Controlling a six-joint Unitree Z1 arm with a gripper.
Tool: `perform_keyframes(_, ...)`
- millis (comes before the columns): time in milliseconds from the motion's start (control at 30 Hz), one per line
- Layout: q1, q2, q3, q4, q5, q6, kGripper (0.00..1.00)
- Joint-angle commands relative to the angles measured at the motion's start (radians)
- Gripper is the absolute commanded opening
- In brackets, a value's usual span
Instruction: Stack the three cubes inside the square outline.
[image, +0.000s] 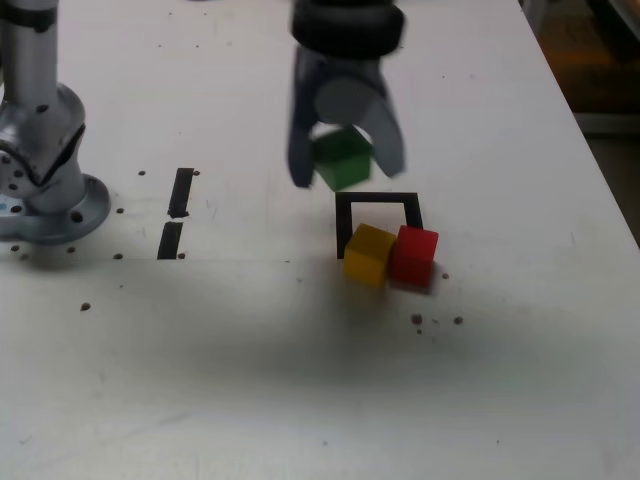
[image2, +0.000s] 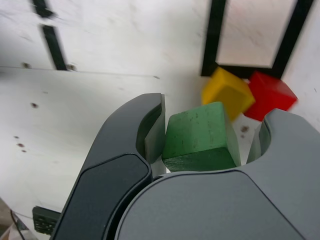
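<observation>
My gripper is shut on the green cube, which sits slightly tilted between the fingers, up in the air near the square outline in the exterior view. The yellow cube and the red cube stand side by side, touching, on the outline's near edge. The white inside of the outline is bare. In the wrist view the green cube fills the gap in the gripper. Beyond it lie the yellow cube, the red cube and the square outline.
The arm's metal base stands at the exterior view's left. Two short black tape strips lie between the base and the outline. The white table's edge runs down the exterior view's right.
</observation>
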Motion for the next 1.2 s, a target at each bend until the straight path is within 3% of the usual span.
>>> perform_keyframes(0, 0.029, -0.031, 0.039, 0.004, 0.006, 0.014, 0.24)
perform_keyframes(300, 0.208, -0.07, 0.215, -0.022, 0.057, 0.214, 0.25)
perform_keyframes(567, 0.343, -0.032, 0.259, -0.115, 0.083, 0.467, 0.26)
perform_keyframes(733, 0.412, -0.002, 0.304, -0.206, 0.079, 0.597, 0.28)
perform_keyframes(1000, 0.478, 0.059, 0.309, -0.295, 0.04, 0.778, 0.29)
perform_keyframes(1167, 0.502, 0.076, 0.315, -0.319, 0.037, 0.818, 0.45)
